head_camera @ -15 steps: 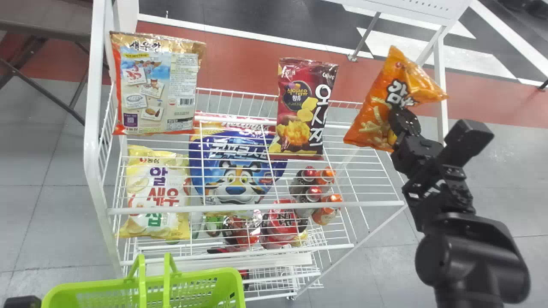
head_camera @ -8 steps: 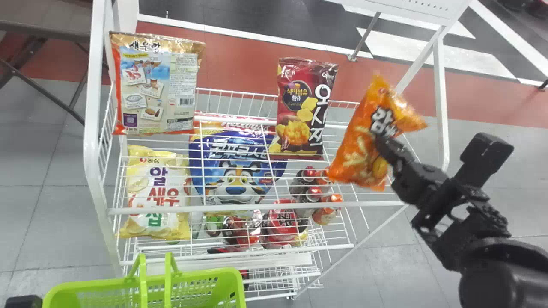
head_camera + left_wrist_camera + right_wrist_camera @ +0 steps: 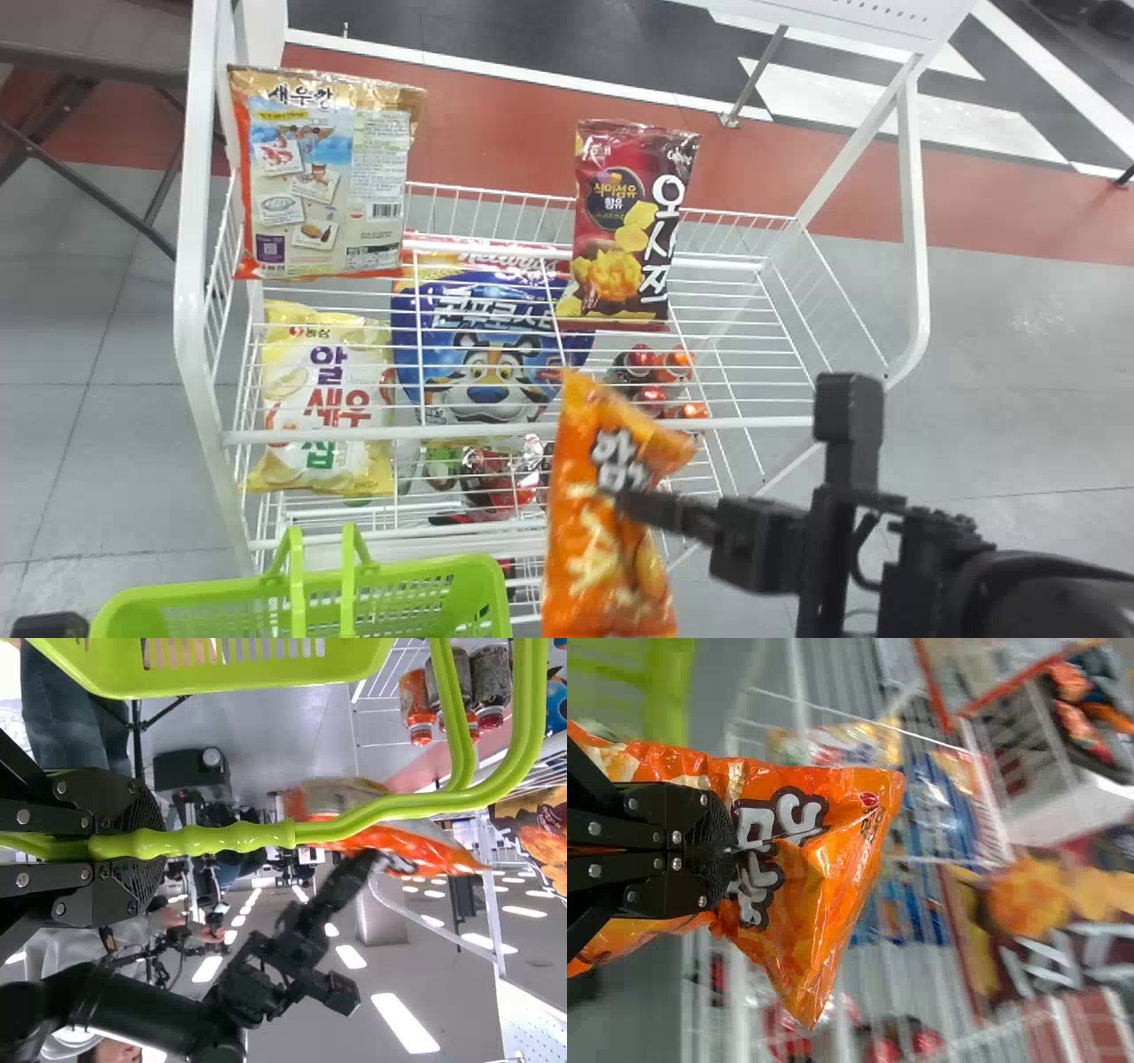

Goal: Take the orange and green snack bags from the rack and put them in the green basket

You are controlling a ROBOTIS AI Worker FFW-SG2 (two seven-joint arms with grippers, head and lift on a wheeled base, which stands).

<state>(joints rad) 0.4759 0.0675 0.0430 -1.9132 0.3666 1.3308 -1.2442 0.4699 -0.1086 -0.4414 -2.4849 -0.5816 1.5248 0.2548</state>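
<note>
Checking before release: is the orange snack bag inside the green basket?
No, the right tool holds the orange bag outside the green basket, right of it in the head view.

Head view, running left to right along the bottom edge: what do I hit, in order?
Black block in the corner → green basket → orange snack bag → right arm.
</note>
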